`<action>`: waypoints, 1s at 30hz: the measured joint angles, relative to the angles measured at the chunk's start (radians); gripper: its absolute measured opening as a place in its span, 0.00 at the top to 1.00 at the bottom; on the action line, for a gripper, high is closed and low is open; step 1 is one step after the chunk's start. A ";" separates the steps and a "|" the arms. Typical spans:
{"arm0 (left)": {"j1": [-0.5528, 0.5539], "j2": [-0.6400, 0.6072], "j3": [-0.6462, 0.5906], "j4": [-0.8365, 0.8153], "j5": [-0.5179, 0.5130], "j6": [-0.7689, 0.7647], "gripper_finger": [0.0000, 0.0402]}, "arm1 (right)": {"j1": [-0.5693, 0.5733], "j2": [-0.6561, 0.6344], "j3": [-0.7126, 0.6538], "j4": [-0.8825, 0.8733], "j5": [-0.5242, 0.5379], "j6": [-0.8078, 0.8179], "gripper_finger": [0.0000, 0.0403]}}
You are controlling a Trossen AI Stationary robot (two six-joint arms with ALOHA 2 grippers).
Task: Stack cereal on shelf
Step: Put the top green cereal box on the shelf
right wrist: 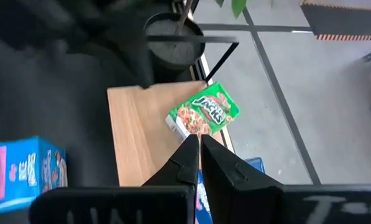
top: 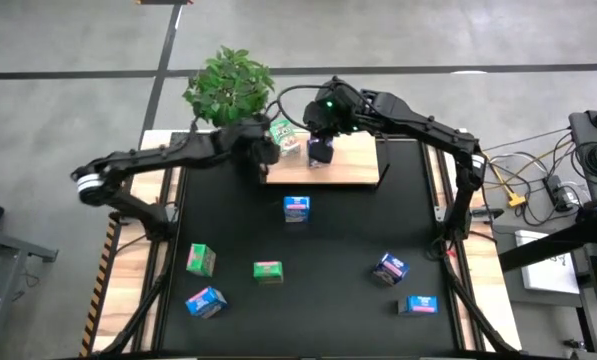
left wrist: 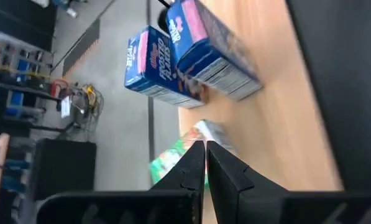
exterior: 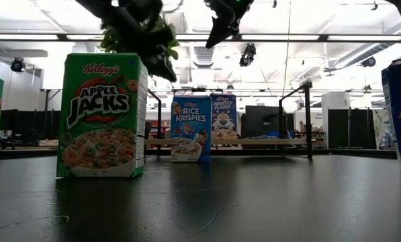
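Black-matted worktop [top: 408, 220]: both grippers, left [top: 270, 152] and right [top: 321, 150], hover empty, fingers together, over the shelf [top: 353, 165]; the tipped Apple Jacks carton [right wrist: 204, 112] beneath needs careful uprighting.

Pale tan shelf [top: 353, 160], black mat [top: 328, 260], blue cartons [top: 296, 208], green cartons [top: 268, 270], seemingly white-and-red labels

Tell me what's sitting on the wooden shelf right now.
On the shelf: a green Apple Jacks carton at its far left corner, hanging off the edge, and two blue cartons. Both shut grippers, left gripper and right gripper, hover above, hiding part of the board.
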 joint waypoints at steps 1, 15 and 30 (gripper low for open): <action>0.010 0.032 0.037 -0.024 0.003 0.016 1.00 | 0.000 -0.001 0.000 -0.011 0.000 -0.005 0.98; 0.019 0.380 0.275 -0.164 -0.028 -0.661 1.00 | 0.000 -0.004 0.000 -0.123 0.000 -0.040 0.98; 0.024 0.512 0.266 -0.080 -0.236 -0.763 1.00 | 0.000 -0.004 0.000 -0.107 0.000 -0.025 0.98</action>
